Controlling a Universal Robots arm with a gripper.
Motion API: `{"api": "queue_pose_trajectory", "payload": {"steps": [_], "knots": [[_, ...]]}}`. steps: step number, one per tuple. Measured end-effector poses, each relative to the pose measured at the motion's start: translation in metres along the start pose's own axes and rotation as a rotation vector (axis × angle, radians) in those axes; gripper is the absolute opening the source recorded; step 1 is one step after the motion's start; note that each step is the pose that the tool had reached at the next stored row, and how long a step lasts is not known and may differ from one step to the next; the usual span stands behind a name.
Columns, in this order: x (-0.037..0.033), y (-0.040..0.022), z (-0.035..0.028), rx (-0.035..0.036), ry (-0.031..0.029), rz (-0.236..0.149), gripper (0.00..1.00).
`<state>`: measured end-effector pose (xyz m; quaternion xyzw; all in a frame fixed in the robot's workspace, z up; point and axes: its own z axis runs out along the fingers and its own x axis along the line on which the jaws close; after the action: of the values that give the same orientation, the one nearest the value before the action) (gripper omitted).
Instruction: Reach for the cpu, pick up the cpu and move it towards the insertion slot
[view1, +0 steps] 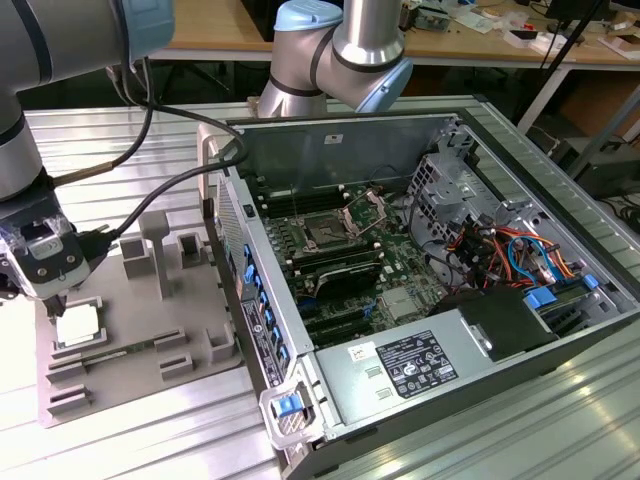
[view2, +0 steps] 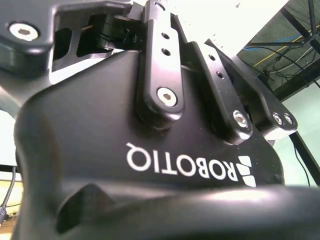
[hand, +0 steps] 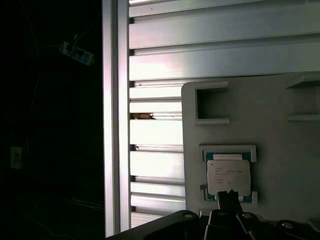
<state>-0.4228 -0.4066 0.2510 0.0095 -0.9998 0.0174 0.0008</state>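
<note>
Slatted aluminium tabletop is carrying a grey tray on the exterior view's left and an open computer case on its right; the gripper is hanging low over the tray's left corner, pointing straight down; it is clenched shut; it is carrying nothing that shows; the cpu is lying flat in a shallow framed recess of the tray, directly beneath the gripper; in the first wrist view the gripper's dark tip is overlapping one edge of the cpu, though contact or a small gap I cannot tell; the insertion slot is sitting well apart, on the green board inside the case, its metal frame standing hinged up; raised posts and low frames are rising from the tray between the cpu and the case; the case's side wall is standing upright between tray and board, while the case top is lying open above the slot; in the first wrist view bare slats are separating the tray's edge from the table's rail, with darkness beyond
</note>
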Motion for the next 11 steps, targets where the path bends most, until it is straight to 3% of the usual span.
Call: {"api": "queue_pose_trajectory", "payload": {"steps": [11], "knots": [[-0.0019,0.0001,0.0023,0.0000,0.0000,0.000,0.11]]}}
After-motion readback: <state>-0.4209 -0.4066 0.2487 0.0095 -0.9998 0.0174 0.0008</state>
